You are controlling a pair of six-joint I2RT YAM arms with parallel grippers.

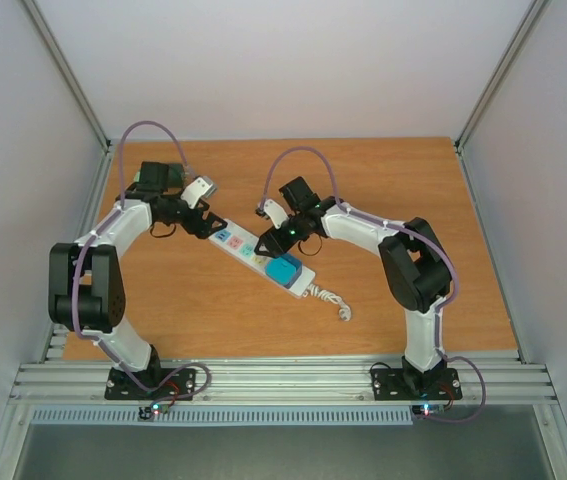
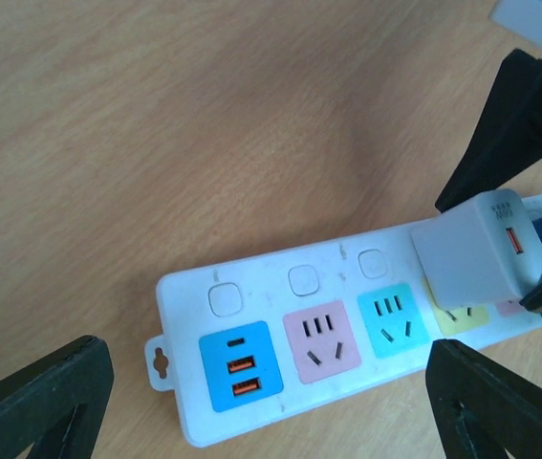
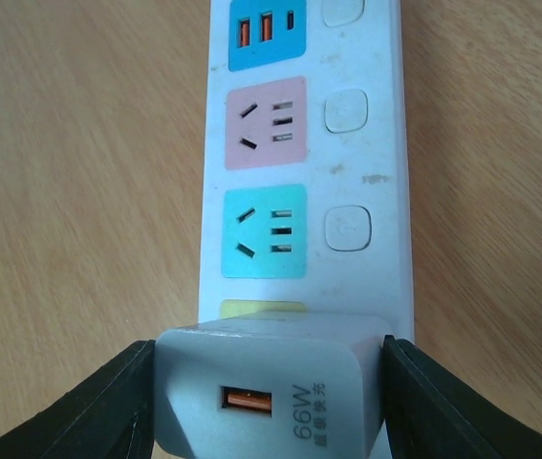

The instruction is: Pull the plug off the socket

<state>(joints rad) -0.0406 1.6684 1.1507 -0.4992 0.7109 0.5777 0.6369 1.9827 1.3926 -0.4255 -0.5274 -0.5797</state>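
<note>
The socket (image 1: 246, 248) is a long white power strip lying slantwise on the wooden table, and its blue USB panel (image 2: 242, 365), pink panel (image 2: 320, 340) and teal panel (image 3: 266, 230) show bare. The plug (image 3: 269, 394), a grey-white charger block with an orange USB port, stands over the yellow panel (image 2: 462, 314). My right gripper (image 3: 271, 406) is shut on the plug, one black finger on each side. I cannot tell whether its prongs are still in. My left gripper (image 2: 271, 406) is open, its fingers (image 2: 41, 406) straddling the strip's USB end without touching it.
A teal block (image 1: 283, 270) sits on the strip just beyond the plug, towards the cord end. The short curly white cord (image 1: 331, 298) trails off towards the front. Bare wood (image 1: 393, 190) lies round the strip; white walls and metal frame rails enclose the table.
</note>
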